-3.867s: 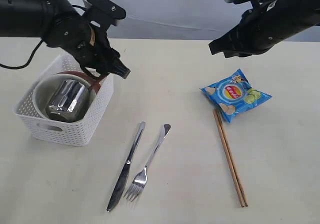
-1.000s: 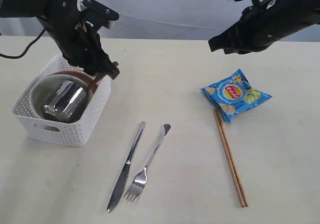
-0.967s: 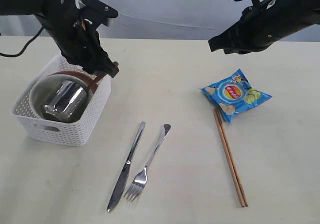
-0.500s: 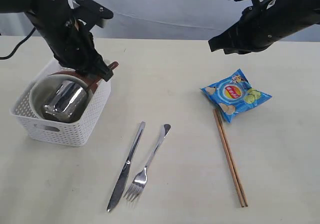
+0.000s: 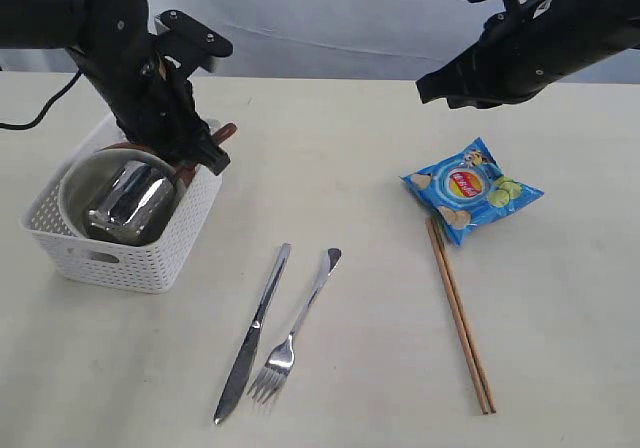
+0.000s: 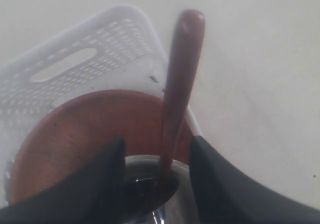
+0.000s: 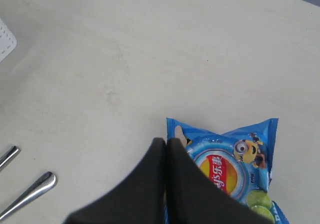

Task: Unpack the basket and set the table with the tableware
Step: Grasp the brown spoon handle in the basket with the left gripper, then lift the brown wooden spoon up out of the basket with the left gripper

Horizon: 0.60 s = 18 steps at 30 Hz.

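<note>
Bottom centre of the exterior view: a flat steel knife (image 5: 255, 328) and a steel fork (image 5: 300, 313) lie side by side on the pale matte table (image 5: 360, 168), slanting, apart from each other, fork tines toward the bottom edge.

Lower right: two thin brown wooden chopsticks (image 5: 458, 313) lie together, parallel. Their far ends reach the chip bag (image 5: 472, 190), a glossy blue crinkled packet at right centre.

Left centre: the white plastic basket (image 5: 110, 263), rectangular, with perforated walls and a slot handle. Inside it sits a round cream bowl (image 5: 72, 183) with a shiny steel cup (image 5: 128, 206) lying tilted in it. A reddish-brown round plate (image 6: 75, 134) stands behind the bowl against the basket's far wall.

The left gripper (image 5: 205, 153) is at the basket's far right corner. In the left wrist view its dark fingers (image 6: 100, 184) stand apart astride the dark red spoon (image 6: 177, 84). The spoon's smooth rounded handle sticks out over the basket rim, and its scoop end lies between the finger bases. Whether the fingers press on it, I cannot tell.

Upper right: the right gripper (image 5: 428, 93) hangs above the table beyond the bag, jaws pressed together, holding nothing.
</note>
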Each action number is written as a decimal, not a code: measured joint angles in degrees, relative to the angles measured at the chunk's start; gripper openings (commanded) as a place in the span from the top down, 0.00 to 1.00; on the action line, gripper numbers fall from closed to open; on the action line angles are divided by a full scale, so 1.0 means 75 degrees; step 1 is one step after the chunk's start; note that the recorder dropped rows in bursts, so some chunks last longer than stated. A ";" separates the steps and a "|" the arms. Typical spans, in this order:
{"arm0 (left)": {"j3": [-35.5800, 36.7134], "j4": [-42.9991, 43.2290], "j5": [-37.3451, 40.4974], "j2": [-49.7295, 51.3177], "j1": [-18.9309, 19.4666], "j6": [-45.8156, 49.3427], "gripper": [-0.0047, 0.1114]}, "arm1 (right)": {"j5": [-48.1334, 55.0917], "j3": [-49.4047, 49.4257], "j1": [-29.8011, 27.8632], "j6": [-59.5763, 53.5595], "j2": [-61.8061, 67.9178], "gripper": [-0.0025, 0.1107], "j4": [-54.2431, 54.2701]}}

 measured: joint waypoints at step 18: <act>0.0000 -0.0018 -0.0047 0.0156 0.0000 0.0000 0.61 | 0.0000 0.0000 0.0000 0.0000 0.0000 0.98 0.0000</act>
